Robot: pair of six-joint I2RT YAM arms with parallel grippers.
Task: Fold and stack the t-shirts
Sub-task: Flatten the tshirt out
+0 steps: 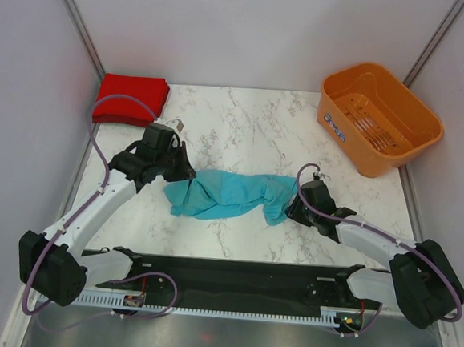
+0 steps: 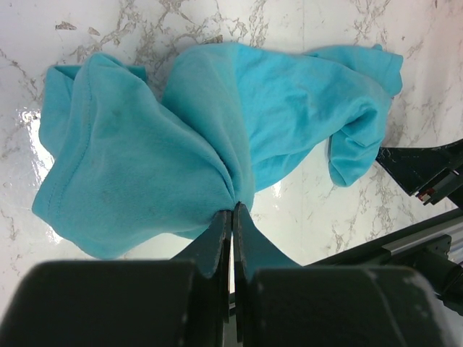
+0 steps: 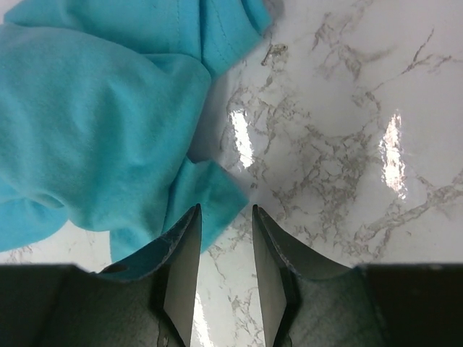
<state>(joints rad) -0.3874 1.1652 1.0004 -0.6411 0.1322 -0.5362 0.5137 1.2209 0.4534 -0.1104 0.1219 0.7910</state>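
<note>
Jaws first: your left gripper [image 2: 232, 215] is clenched on a gathered pinch of the teal-blue t-shirt [image 2: 181, 137], with cloth bunched right at the tips. Your right gripper [image 3: 226, 213] stands released, and bare marble shows between its fingers [image 3: 181, 253]. A corner of the shirt lies beside the finger on the left of that frame, but you cannot tell whether it touches. That view cuts the shirt off at its top and left edges.

From above, the shirt lies crumpled across the middle of the table [image 1: 244, 118], running between the two grippers. Its neckline and sleeves are lost in the folds. The red t-shirt [image 1: 131, 99] sits folded in the upper left corner. The orange basket [image 1: 379, 117] stands at upper right.
</note>
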